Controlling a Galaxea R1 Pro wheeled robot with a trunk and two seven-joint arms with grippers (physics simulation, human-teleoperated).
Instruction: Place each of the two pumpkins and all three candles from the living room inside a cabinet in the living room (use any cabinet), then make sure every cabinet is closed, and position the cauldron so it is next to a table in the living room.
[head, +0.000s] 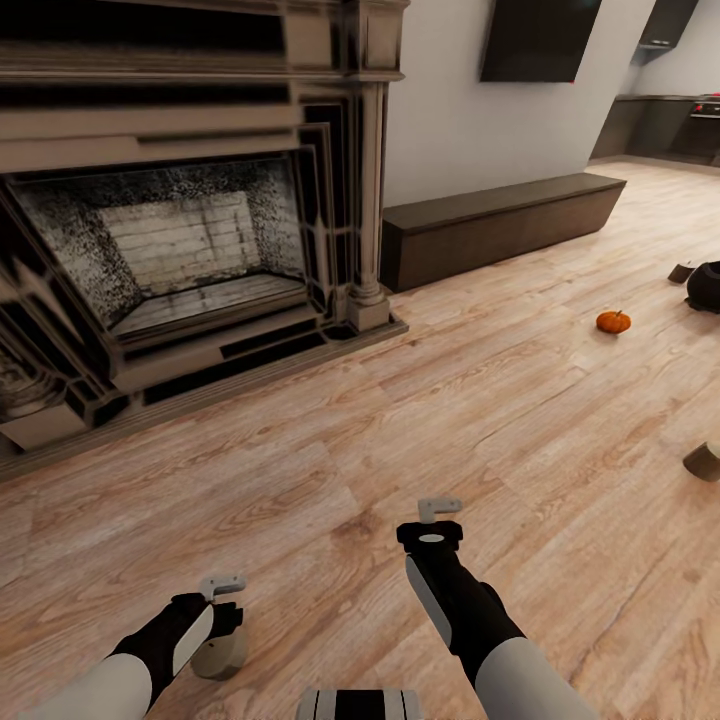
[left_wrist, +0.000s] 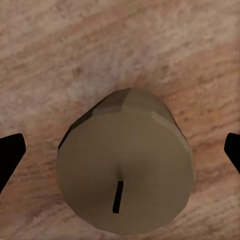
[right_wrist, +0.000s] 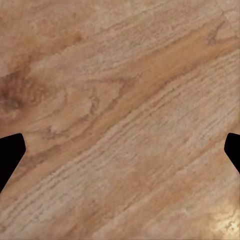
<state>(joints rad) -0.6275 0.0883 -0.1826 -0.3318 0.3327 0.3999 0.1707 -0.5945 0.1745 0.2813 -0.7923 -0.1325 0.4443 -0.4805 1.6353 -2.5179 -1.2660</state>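
**Left gripper poised over a candle on the plank floor**

A candle (left_wrist: 125, 170) stands upright on the wood floor (head: 330, 440), directly below the left gripper (head: 222, 640). In the left wrist view its pale flat top with a short dark wick lies between the two dark fingertips (left_wrist: 10, 155), which sit wide apart at either side and do not touch it: the jaws are spread. In the head view the candle (head: 222, 655) shows just under the left wrist, near the bottom edge.

The right gripper (head: 438, 520) hangs over bare planks, its fingertips (right_wrist: 10, 152) likewise wide apart with nothing between them.

Farther out, a small orange pumpkin (head: 614, 321) sits on the floor to the right. Beyond it, at the right edge, is the black cauldron (head: 705, 285), with a second candle (head: 682, 271) just beside it. A third candle (head: 703, 461) lies tilted at the right edge, nearer the robot.

The long dark cabinet (head: 500, 225) stands shut against the wall under the black TV (head: 535, 38), beside the brick fireplace (head: 190, 220).
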